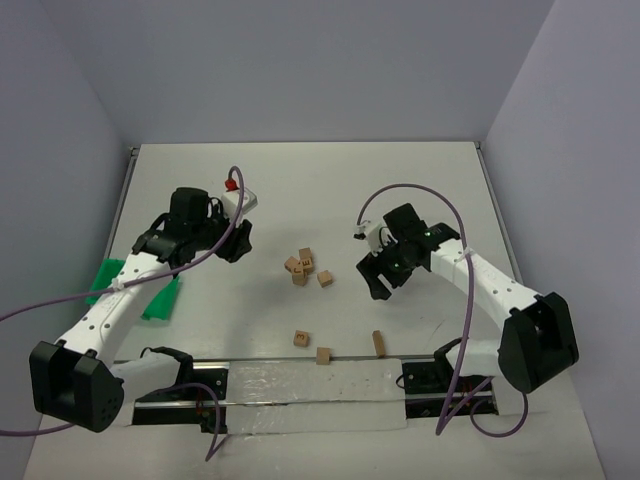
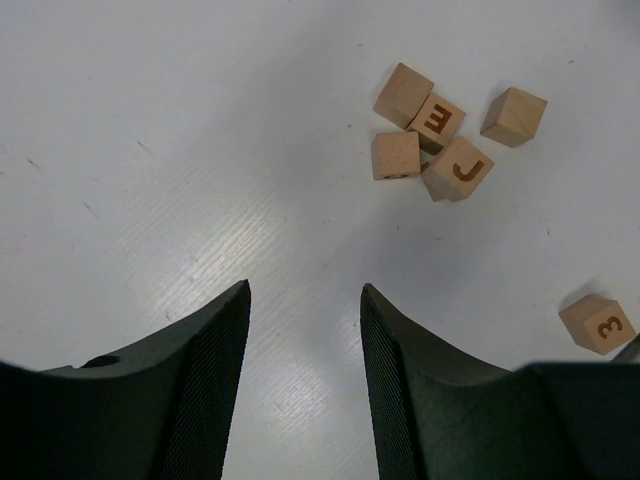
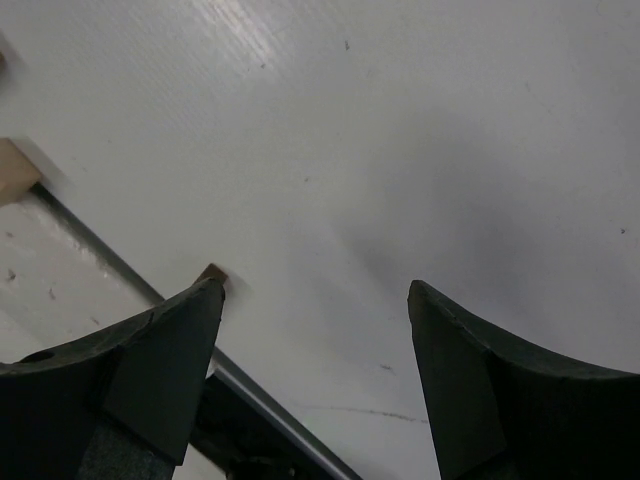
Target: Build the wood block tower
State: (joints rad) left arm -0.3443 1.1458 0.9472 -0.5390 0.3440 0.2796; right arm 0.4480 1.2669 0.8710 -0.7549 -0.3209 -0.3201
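Note:
Several tan wood blocks lie in a loose cluster [image 1: 300,265] at mid-table, one block [image 1: 325,279] just to its right. In the left wrist view the cluster [image 2: 430,135] has lettered faces, and the J block [image 2: 459,169] leans on a neighbour. No upright tower shows. Three more blocks lie nearer the front: one [image 1: 300,339], one [image 1: 323,355] and one [image 1: 378,343]. My left gripper [image 1: 233,246] [image 2: 305,290] is open and empty, left of the cluster. My right gripper [image 1: 377,283] [image 3: 312,290] is open and empty, right of the cluster. A block corner [image 3: 213,272] peeks past its left finger.
A green plastic tray [image 1: 110,278] lies at the left, partly under the left arm. A metal rail with a white strip [image 1: 310,385] runs along the near edge. Grey walls close in the table on three sides. A "3" block [image 2: 597,323] lies at the left wrist view's right edge.

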